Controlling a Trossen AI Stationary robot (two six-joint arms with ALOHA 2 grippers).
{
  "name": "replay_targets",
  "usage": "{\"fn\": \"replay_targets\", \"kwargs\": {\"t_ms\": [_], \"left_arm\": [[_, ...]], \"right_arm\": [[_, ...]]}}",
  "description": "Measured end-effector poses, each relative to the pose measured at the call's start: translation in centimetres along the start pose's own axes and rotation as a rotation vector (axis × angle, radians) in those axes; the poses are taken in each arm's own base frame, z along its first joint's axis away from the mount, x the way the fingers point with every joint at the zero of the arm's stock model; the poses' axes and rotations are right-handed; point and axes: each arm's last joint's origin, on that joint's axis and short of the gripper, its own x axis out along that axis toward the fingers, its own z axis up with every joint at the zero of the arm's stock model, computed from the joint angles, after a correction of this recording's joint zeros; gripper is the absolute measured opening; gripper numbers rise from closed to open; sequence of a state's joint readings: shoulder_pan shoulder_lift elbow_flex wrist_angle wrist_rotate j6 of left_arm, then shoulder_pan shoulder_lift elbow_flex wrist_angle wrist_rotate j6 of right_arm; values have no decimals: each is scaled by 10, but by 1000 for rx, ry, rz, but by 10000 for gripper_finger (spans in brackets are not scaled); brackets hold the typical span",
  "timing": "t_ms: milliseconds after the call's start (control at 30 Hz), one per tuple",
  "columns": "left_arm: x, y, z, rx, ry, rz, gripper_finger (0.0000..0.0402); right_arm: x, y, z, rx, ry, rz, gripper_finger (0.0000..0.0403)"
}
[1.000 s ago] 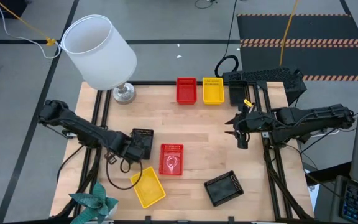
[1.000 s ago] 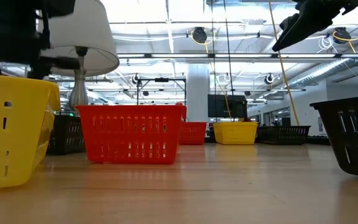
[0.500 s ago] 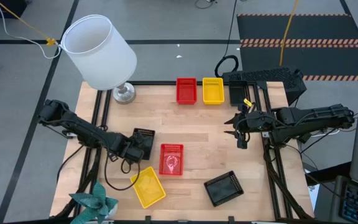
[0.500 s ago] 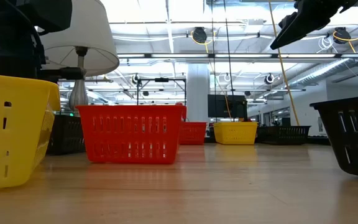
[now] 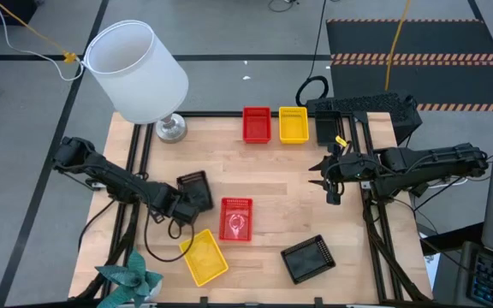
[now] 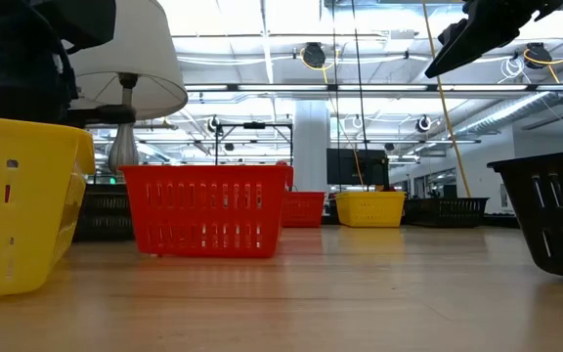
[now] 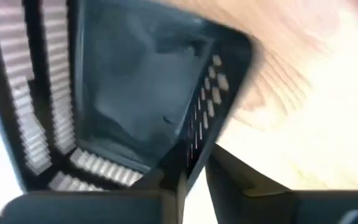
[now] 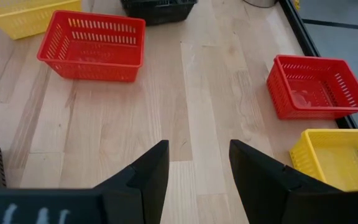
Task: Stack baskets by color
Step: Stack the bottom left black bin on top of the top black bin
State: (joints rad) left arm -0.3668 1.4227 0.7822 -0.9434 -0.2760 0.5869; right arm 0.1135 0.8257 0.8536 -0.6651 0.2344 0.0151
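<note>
My left gripper [image 5: 188,201] is shut on a black basket [image 5: 194,182] at the table's left middle. A red basket [image 5: 236,218] sits just right of it, and a yellow basket [image 5: 204,257] lies toward the near edge. Another black basket [image 5: 308,258] rests at the near right. A red basket [image 5: 257,124] and a yellow basket [image 5: 294,124] stand side by side at the far edge. My right gripper [image 5: 328,181] hangs open above the table's right side, holding nothing. My left gripper has one wall of the black basket [image 7: 197,134] between its fingers, one finger inside the basket [image 7: 166,186] and the other outside [image 7: 241,180]. The fingers come from above, slanting steeply down. The basket's bottom looks to be on the table.
A white lamp [image 5: 135,68] leans over the far left corner, its metal foot [image 5: 171,128] on the table. A green plant [image 5: 131,278] sits at the near left corner. Bare wood lies in the table's middle [image 5: 272,184].
My left gripper has sunk onto the black basket's wall. The black basket has turned a little on the table and shifted slightly toward the far left. My right arm has kept still.
</note>
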Motion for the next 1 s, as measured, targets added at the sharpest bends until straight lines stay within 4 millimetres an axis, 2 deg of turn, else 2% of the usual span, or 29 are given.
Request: {"fn": "replay_targets", "kwargs": {"t_ms": [133, 367, 533, 733, 1000], "left_arm": [[0, 1, 1, -41, -8, 16, 13], [0, 3, 0, -71, 23, 69, 26], [-5, 8, 1, -93, 58, 155, 9], [-24, 24, 5, -124, 83, 302, 17], [-58, 60, 10, -182, 33, 486, 16]], "right_arm": [[0, 0, 0, 0, 0, 0, 164], [0, 0, 0, -1, 0, 0, 164], [0, 0, 0, -8, -2, -6, 164], [6, -1, 4, -8, -8, -85, 164], [26, 6, 21, -56, -50, -95, 164]]}}
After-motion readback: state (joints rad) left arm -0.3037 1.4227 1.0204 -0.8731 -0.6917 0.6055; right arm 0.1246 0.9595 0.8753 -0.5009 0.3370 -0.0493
